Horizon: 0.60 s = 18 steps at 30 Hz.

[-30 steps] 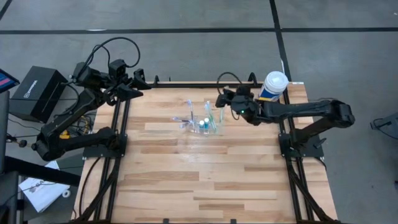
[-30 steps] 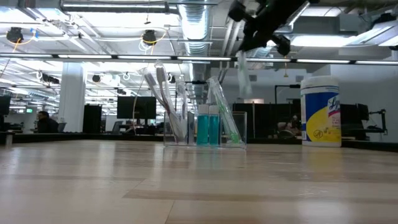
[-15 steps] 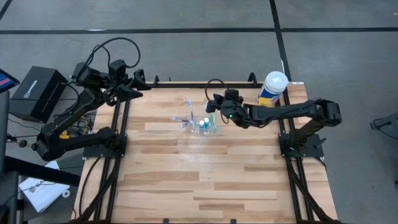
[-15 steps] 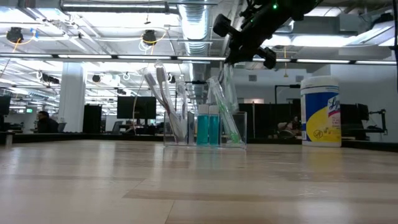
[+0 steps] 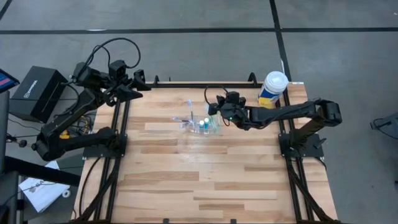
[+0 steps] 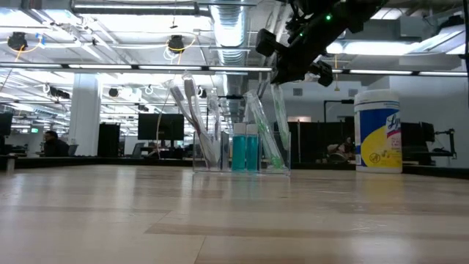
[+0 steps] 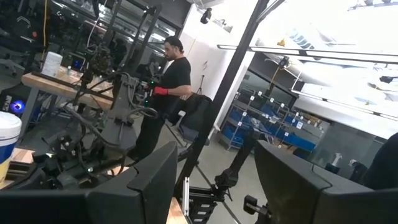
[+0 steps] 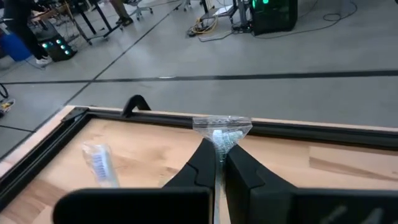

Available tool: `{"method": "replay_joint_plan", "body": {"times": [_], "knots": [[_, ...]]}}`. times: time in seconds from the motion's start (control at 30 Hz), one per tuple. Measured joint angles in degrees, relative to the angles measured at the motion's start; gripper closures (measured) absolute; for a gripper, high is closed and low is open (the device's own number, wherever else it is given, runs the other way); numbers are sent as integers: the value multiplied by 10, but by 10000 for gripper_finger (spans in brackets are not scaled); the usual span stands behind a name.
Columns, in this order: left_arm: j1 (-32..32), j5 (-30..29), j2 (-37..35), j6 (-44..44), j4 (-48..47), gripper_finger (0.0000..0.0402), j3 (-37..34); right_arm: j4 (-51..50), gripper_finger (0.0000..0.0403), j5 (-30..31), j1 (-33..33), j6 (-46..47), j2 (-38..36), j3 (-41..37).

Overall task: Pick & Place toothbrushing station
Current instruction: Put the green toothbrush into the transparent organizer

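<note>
Right gripper [image 6: 282,79] is pinched shut on a wrapped toothbrush [image 6: 279,110], long axis near upright, hanging over the clear cup [image 6: 242,152] directly below at mid-worktop [image 5: 205,174]. Left gripper [image 5: 138,79] is parked at the far left corner, jaws apart, holding nothing. Right arm is nearer.

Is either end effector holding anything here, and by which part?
The right end effector pinches a wrapped toothbrush by its top end, over the clear holder. The left end effector holds nothing.
</note>
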Motion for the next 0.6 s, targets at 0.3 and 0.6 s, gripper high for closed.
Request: {"method": "replay_joint_plan", "body": {"times": [0.3,0.6], "knots": [[0,0,0,1,0,193,0,34,403,-4,14,0,24,-13],[0,0,0,0,0,193,0,186,403,-12,37,11,111,-11]]}}
